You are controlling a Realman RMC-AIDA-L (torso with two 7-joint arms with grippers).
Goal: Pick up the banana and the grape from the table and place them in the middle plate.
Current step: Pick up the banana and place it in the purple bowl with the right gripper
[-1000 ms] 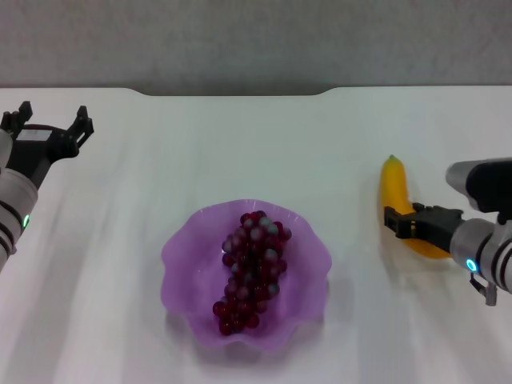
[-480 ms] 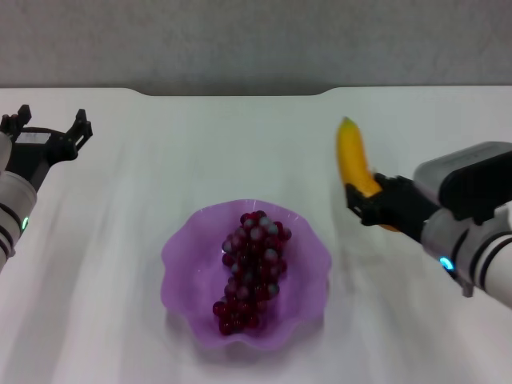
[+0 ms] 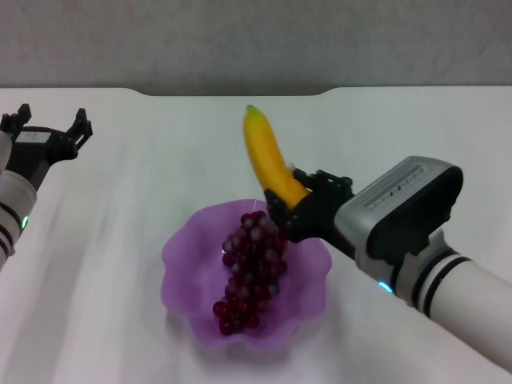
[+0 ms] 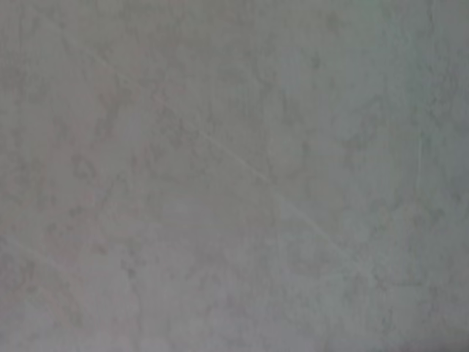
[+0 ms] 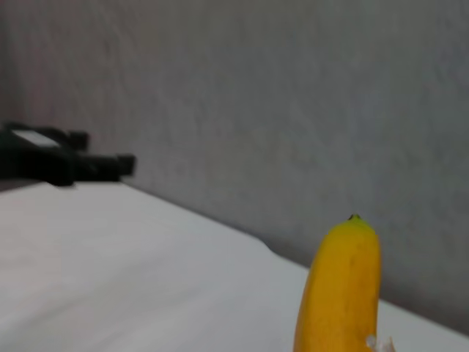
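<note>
We see the right gripper [image 3: 290,210] closed narrowly on the lower end of the banana [image 3: 268,156], its black fingers [image 3: 282,218] pressed against the fruit from both sides. The banana is lifted off the worktop [image 3: 120,200] and is held closer to level than upright, with its greenish tip pointing toward 11 o'clock in the head view. The held end hangs over the plate [image 3: 180,256] at its 1 o'clock rim, just above the top of the grapes [image 3: 252,268]; we cannot tell whether the fingers touch the grapes or clear them.

The grapes lie inside the purple plate, a long dark red bunch running from about 1 o'clock down to 7 o'clock across the bowl. The plate sits on the white worktop near the middle of the head view.

In the right wrist view the banana [image 5: 341,286] rises in front of the camera, its tip against the grey wall [image 5: 293,110], with the white worktop [image 5: 110,271] beneath.

The left gripper [image 3: 48,130] is parked at 10 o'clock from the plate, well apart from it, over the far left of the worktop. Its fingers [image 3: 80,124] are spread wide and hold nothing. The left wrist view shows only a blurred pale grey surface.
</note>
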